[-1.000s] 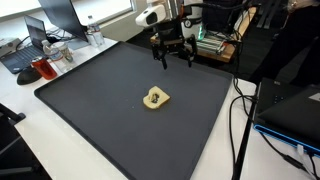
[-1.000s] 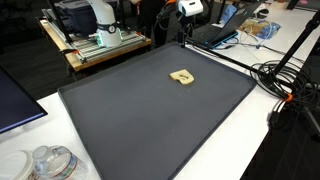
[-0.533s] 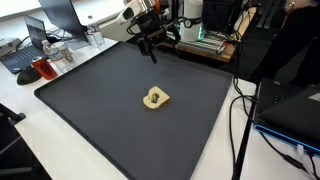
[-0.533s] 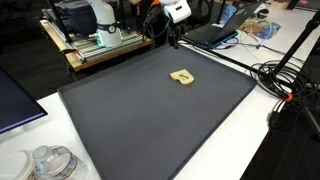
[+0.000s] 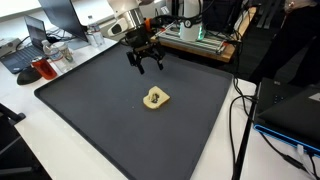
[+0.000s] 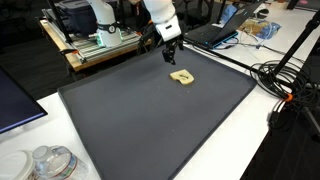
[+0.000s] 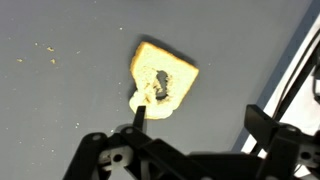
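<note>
A pale yellow slice of bread (image 5: pixel 156 98) with a dark patch in its middle lies flat on the dark grey mat (image 5: pixel 95 105), also seen in an exterior view as the bread (image 6: pixel 181 77) on the mat (image 6: pixel 150 125). My gripper (image 5: pixel 146 67) hangs above the mat's far part, short of the bread and apart from it; in an exterior view the gripper (image 6: pixel 170 59) is just behind the slice. In the wrist view the bread (image 7: pixel 160 80) lies ahead of the gripper (image 7: pixel 200 118), close to one finger (image 7: pixel 138 112). The jaws stand wide apart and hold nothing.
A red mug (image 5: pixel 45 70) and a laptop (image 5: pixel 25 55) sit beside the mat's edge. Black cables (image 5: pixel 240 110) run along one side, and more cables (image 6: pixel 285 85) trail off the table. A wooden cart (image 6: pixel 100 48) stands behind; a plastic container (image 6: pixel 48 162) is near the front corner.
The arm swung along the mat's far edge and came down lower toward the bread. The jaws stayed open; the bread has not moved.
</note>
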Available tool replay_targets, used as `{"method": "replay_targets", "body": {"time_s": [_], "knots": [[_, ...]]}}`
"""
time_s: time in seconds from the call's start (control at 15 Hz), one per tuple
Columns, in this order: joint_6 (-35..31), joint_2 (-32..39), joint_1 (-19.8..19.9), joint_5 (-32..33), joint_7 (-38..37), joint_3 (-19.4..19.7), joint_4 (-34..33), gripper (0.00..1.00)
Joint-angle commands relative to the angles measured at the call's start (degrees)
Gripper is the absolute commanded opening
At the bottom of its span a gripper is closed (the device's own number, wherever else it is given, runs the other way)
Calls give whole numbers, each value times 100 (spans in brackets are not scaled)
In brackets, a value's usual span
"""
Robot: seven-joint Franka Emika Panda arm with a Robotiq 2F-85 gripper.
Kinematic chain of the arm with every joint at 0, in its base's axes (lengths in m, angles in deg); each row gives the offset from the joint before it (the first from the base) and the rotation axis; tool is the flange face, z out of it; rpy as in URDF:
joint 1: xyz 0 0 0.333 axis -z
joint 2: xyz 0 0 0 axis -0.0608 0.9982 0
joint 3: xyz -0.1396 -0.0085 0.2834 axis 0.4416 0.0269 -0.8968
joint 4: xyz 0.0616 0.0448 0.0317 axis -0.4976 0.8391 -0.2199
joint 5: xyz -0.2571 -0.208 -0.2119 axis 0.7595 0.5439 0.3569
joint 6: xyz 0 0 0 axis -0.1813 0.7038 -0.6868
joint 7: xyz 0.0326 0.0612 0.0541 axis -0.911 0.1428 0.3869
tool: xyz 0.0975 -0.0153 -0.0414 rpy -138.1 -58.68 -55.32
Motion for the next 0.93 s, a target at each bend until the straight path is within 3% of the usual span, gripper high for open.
{"method": "replay_targets", "body": {"time_s": [0.0, 0.47, 0.73, 0.87], "knots": [[-683, 418, -16, -255, 11, -118, -79, 100], [-1215, 413, -425, 487, -1359, -232, 188, 100], [-1775, 428, -957, 1846, -3041, -4, 441, 100], [-1955, 463, -1378, 2673, -3972, 374, 545, 100]]}}
